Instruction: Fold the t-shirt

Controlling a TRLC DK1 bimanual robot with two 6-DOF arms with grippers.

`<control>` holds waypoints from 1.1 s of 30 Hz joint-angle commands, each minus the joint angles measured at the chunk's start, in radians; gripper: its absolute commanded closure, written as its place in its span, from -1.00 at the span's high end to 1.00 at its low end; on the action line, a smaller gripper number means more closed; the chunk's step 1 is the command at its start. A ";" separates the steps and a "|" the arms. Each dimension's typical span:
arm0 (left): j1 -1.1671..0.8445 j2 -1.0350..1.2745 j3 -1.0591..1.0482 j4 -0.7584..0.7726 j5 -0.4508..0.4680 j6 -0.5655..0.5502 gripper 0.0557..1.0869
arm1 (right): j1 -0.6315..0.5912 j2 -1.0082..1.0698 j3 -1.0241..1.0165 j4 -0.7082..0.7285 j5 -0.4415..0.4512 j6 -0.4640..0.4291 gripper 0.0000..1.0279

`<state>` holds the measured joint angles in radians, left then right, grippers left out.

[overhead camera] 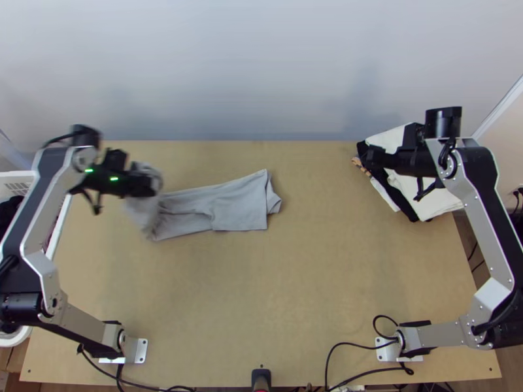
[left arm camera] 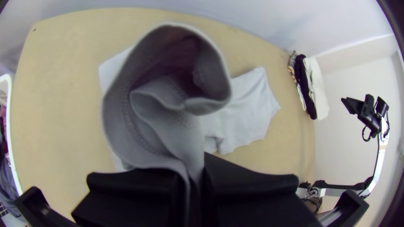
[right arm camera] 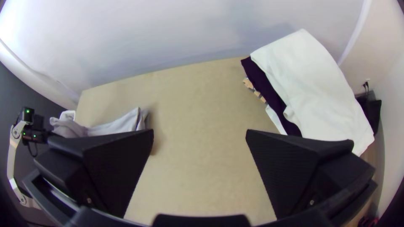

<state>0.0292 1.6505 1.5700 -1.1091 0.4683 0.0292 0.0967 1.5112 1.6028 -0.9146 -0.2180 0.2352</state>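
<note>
The shirt (overhead camera: 238, 204) is grey and lies partly on the table (overhead camera: 314, 287), partly lifted in the left gripper (overhead camera: 151, 184). The lying part runs as a long, narrow strip from near the table's left edge to around the middle of its width, closer to the far edge than to the near one. It looks layered, with a small flap sticking out at its right end and some wrinkles near the gripper.

In the left wrist view, the fingers are clamped on the shirt, and the held cloth curls above them in a wide, open loop.

The right gripper (overhead camera: 374, 157) is at the left side of the pile (overhead camera: 431, 196), its fingers wide apart with nothing between them. The pile, white, black and patterned, lies at the table's far right corner. A white basket (overhead camera: 19, 175) stands beside the left edge
</note>
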 commanded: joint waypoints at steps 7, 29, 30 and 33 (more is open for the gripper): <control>-0.226 0.167 0.200 0.032 -0.028 -0.183 -0.92 | 0.008 -0.068 -0.072 0.016 -0.004 0.015 0.93; -0.449 0.534 0.552 0.018 -0.128 -0.284 -0.92 | 0.012 -0.114 -0.168 0.056 -0.004 0.030 0.93; -0.463 0.557 0.575 0.018 -0.148 -0.287 -0.92 | 0.020 -0.111 -0.178 0.060 -0.004 0.030 0.93; -0.497 0.634 0.691 0.012 -0.165 -0.324 -0.14 | 0.040 -0.097 -0.222 0.099 -0.004 0.030 0.93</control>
<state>-0.4366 2.2185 2.1525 -1.0904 0.3077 -0.2504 0.1143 1.4170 1.4345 -0.8444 -0.2180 0.2436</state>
